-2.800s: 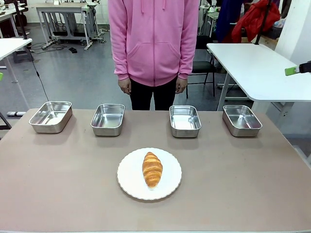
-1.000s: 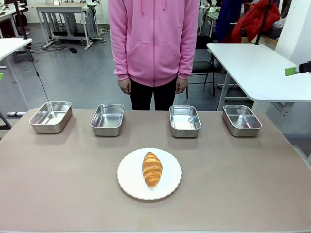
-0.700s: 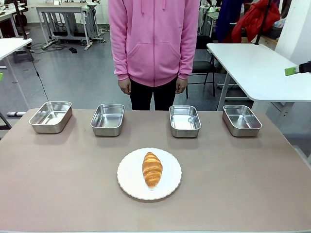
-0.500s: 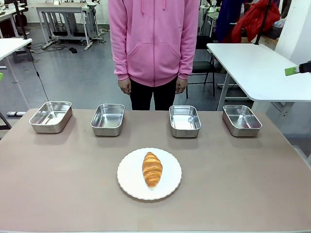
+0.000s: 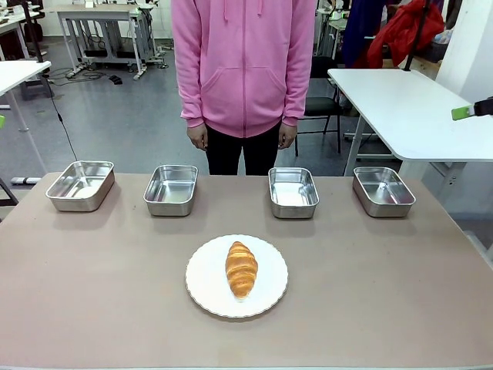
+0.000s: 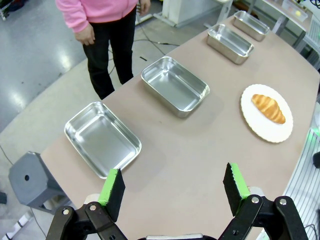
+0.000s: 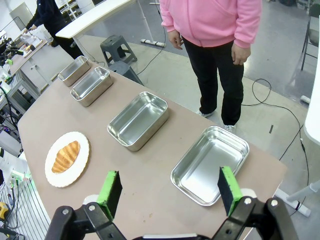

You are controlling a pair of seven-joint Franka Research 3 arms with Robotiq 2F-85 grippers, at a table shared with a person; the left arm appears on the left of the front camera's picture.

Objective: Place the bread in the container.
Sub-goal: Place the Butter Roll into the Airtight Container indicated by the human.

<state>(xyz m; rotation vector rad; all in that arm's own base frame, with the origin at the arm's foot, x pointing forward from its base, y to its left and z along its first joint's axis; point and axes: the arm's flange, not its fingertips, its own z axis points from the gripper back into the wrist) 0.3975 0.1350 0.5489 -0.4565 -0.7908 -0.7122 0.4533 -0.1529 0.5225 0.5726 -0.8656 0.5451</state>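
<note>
Bread point(image 5: 241, 268) on plate point(image 5: 204, 285), desk's point(image 5: 385, 308) near edge; left fingers point(image 6: 113, 186) and right fingers point(image 7: 109, 192) stood spread, empty; I judged a gentle pinch across its thick middle best.

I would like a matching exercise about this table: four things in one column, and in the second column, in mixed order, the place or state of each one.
Column A
1. bread
2. white plate
3. steel trays
4. left gripper

Column B
a. fingers open, holding nothing
b. in a row along the far side of the table
c. lying on the plate
d. in the middle of the table, nearer the robot's side

Pairs: 1-c, 2-d, 3-b, 4-a
</note>
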